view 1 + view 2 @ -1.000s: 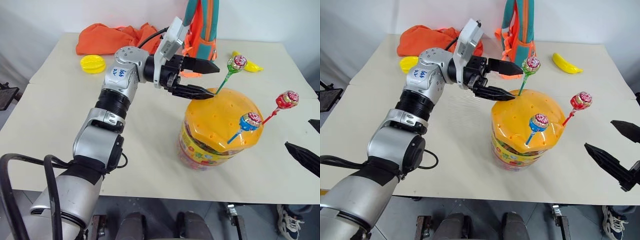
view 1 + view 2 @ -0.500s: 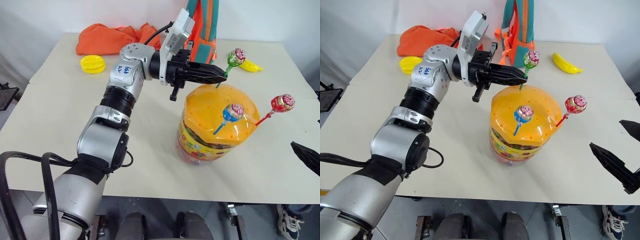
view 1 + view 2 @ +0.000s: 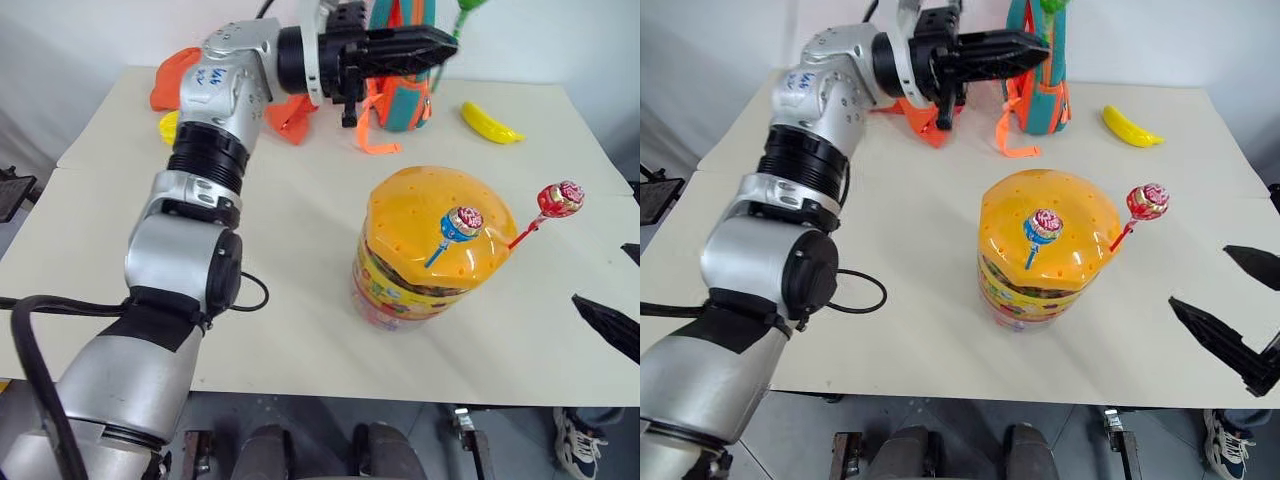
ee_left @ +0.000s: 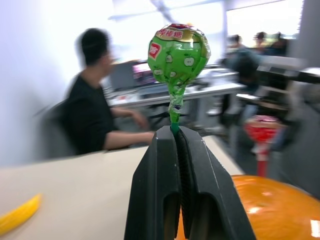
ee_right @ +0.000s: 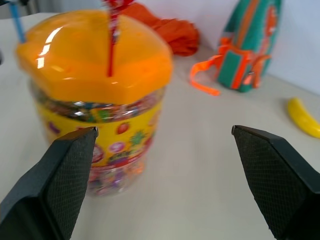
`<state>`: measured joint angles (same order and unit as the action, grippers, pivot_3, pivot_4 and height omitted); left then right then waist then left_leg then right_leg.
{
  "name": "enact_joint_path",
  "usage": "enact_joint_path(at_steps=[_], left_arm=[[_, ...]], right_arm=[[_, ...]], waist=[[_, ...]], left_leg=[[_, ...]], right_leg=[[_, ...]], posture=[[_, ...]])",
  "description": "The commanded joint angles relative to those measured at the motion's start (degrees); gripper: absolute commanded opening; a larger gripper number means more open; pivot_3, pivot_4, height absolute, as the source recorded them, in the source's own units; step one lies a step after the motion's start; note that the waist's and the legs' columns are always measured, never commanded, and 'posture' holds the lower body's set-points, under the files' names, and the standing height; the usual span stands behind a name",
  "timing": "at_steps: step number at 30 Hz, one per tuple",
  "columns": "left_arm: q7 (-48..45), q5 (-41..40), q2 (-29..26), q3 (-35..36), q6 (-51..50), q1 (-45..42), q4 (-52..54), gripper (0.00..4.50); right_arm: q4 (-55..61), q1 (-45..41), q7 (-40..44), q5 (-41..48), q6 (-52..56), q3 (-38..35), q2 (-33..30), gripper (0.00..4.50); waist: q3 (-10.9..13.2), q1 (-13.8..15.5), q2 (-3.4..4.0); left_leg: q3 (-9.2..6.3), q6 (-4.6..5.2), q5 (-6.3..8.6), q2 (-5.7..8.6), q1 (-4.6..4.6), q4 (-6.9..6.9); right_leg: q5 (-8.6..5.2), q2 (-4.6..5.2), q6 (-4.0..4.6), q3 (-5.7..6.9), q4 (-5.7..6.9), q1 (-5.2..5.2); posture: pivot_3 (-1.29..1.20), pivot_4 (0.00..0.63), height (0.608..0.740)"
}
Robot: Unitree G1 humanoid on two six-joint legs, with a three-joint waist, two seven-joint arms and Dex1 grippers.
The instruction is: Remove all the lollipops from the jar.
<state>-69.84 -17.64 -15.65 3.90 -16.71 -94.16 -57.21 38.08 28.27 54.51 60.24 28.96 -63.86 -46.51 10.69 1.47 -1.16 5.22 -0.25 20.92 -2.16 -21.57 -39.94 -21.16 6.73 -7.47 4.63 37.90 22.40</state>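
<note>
On the pale table (image 3: 300, 260), jar (image 3: 425, 250); left end effector (image 4: 176, 131) pinches green-stick lollipop (image 4: 178, 55), right (image 5: 162, 135) spread wide

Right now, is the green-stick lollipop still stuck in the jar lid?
No. The left gripper has its fingers shut on the green-stick lollipop, held in the air above the jar's orange lid.

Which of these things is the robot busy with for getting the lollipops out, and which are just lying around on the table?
Part of the job:
- jar with its orange lid
- green-stick lollipop, pinched in the left gripper
- blue-stick lollipop, in the lid
- red-stick lollipop, in the lid
- right gripper, open beside the jar

Just lying about:
- banana
- orange cloth
- teal and orange bag
</note>
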Motion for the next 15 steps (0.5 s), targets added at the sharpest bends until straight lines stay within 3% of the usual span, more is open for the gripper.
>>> enact_joint_path(at_steps=[1,6,15], left_arm=[[8.63,4.48,-3.93,-1.19,-5.51,-1.56,-0.41,0.04],[16.98,12.48,-13.73,-6.8,-23.25,5.53,3.69,0.04],[19.28,17.89,-30.52,-16.67,-55.31,27.39,30.67,0.04]], right_arm=[[-1.15,0.14,3.83,0.55,0.13,-0.49,-2.84,4.5],[-4.5,-3.79,8.12,1.38,1.83,2.47,-8.96,4.5],[-10.26,-12.34,9.6,-1.8,2.6,11.03,-12.38,4.5]], waist=[[0.0,-0.03,0.0],[-0.01,-0.41,0.01],[0.1,-0.65,-0.17]], left_leg=[[0.0,0.0,0.0,0.0,0.01,0.0],[-0.02,0.0,0.0,0.0,0.07,0.0],[-0.13,0.0,0.0,0.01,0.0,-0.09]], right_leg=[[0.0,0.0,0.0,-0.01,0.01,0.0],[0.0,-0.02,0.0,-0.04,0.05,0.02],[0.0,0.0,0.0,-0.05,0.11,0.06]], posture=[[0.0,0.15,0.74],[0.0,0.15,0.74],[0.0,0.15,0.74]])
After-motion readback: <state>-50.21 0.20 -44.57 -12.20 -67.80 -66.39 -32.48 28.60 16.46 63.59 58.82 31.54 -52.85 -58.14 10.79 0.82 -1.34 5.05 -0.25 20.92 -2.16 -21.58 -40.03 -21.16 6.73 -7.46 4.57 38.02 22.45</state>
